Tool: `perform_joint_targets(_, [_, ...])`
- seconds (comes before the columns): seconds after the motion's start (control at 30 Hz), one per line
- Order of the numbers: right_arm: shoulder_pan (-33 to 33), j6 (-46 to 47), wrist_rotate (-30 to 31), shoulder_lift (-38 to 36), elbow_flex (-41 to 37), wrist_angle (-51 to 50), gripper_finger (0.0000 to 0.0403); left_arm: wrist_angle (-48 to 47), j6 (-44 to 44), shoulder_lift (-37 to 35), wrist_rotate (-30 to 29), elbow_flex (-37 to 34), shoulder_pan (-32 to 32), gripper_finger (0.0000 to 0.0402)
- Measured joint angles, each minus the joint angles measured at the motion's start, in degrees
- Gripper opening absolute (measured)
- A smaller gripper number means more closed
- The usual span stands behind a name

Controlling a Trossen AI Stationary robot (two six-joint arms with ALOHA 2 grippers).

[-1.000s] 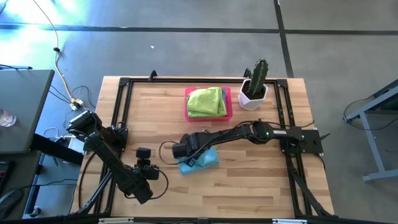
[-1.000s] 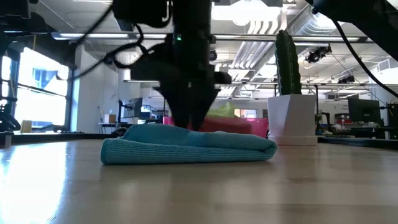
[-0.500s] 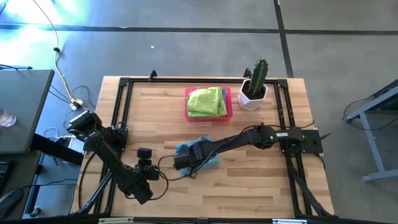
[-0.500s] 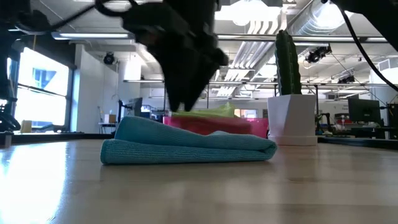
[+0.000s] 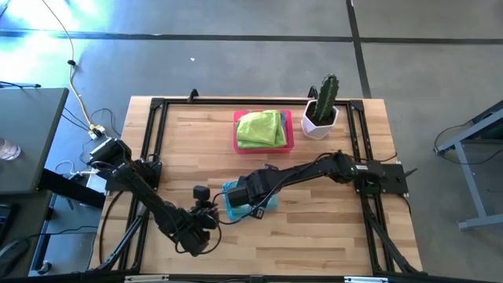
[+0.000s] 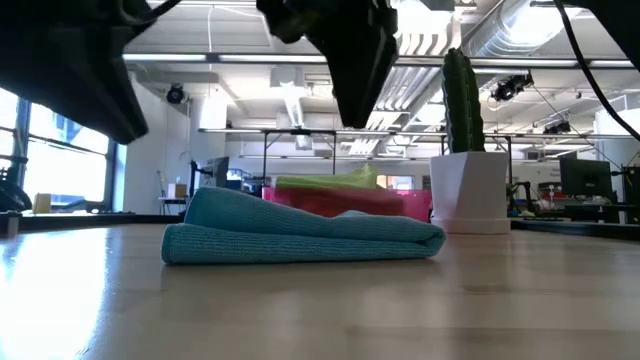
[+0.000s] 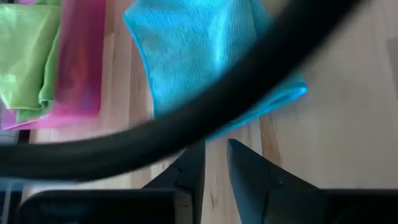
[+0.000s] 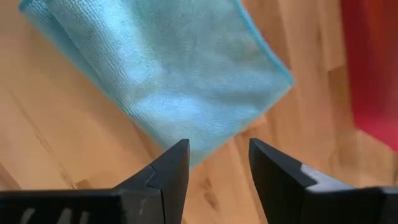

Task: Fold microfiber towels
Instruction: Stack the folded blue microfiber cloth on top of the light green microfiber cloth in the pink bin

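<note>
A light blue microfiber towel (image 5: 268, 201) lies folded on the wooden table, its fold edge toward the near side (image 6: 300, 235). My right gripper (image 8: 217, 162) hangs open just above it with nothing between its fingers (image 6: 352, 110). My left gripper (image 7: 214, 168) stands a little to the towel's left (image 5: 206, 209), tilted down toward the towel's edge (image 7: 205, 56). Its fingers are a narrow gap apart and empty. Lime green towels (image 5: 262, 128) lie folded on a pink tray (image 5: 289, 135) at the far middle.
A cactus in a white pot (image 5: 321, 110) stands at the far right, beside the tray. A black frame (image 5: 157, 141) runs round the tabletop. A dark cable crosses the left wrist view in front of the towel. Bare wood lies near and right of the towel.
My right gripper has risen straight off the blue towel and now hangs clear above it; the towel's upper layer at the left has sprung up a little. My left gripper has swung toward the table's right, closer to the towel, and has turned.
</note>
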Motion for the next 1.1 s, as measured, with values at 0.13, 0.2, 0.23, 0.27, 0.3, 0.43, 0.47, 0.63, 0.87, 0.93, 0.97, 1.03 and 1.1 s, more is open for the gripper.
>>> perform_joint_targets(0.13, [-0.13,-0.72,1.67,-0.54,0.0,0.05,0.0158,5.35,1.84,0.0,1.06,-2.71,2.36,0.0038])
perform_joint_targets(0.2, [-0.21,-1.0,1.79,-0.62,-0.89,0.23,0.0158,7.31,1.59,0.0,1.08,-4.01,3.55,0.0026])
perform_joint_targets(0.23, [-0.3,-1.04,1.93,-0.67,-2.01,0.21,0.0158,8.92,1.43,0.0,0.82,-4.81,4.17,0.0021])
perform_joint_targets(0.27, [-0.39,-0.51,2.06,-0.67,-3.55,0.17,0.0158,10.72,1.12,0.0,0.37,-5.63,4.82,0.0015])
perform_joint_targets(0.3, [-0.39,0.44,2.08,-0.67,-5.65,0.12,0.0158,12.26,0.93,0.0,0.03,-6.41,5.52,0.0011])
perform_joint_targets(0.43, [-0.18,4.1,0.58,-2.82,-16.39,0.17,0.0158,17.14,0.93,0.0,-0.04,-8.42,7.81,0.0001])
perform_joint_targets(0.47, [0.04,5.41,0.54,-4.18,-19.4,0.21,0.0158,18.9,1.38,0.0,-0.02,-9.11,8.37,0.0002])
perform_joint_targets(0.63, [1.07,14.86,0.5,-14.57,-34.83,2.85,0.0158,30.88,4.34,0.0,2.06,-13.08,11.12,0.0001])
perform_joint_targets(0.87, [1.46,23.52,4.25,-31.36,-59.33,40.96,0.0158,48.96,5.18,0.0,9.66,-20.1,13.62,0.0])
perform_joint_targets(0.93, [1.46,24.33,5.98,-33.91,-64.51,50.61,0.0158,50.98,3.22,0.02,10.23,-21.95,13.89,0.0])
perform_joint_targets(0.97, [1.32,24.36,6.77,-34.73,-66.84,54.55,0.0158,51.87,2.33,0.02,10.87,-22.69,13.92,0.0])
perform_joint_targets(1.03, [0.75,24.43,7.3,-35.48,-70.63,60.67,0.0159,52.61,0.6,0.02,13.51,-23.91,13.96,0.0])
perform_joint_targets(1.1, [0.06,24.83,6.85,-35.6,-73.61,66.54,0.0164,52.77,-0.79,0.27,16.33,-24.4,13.91,0.0])
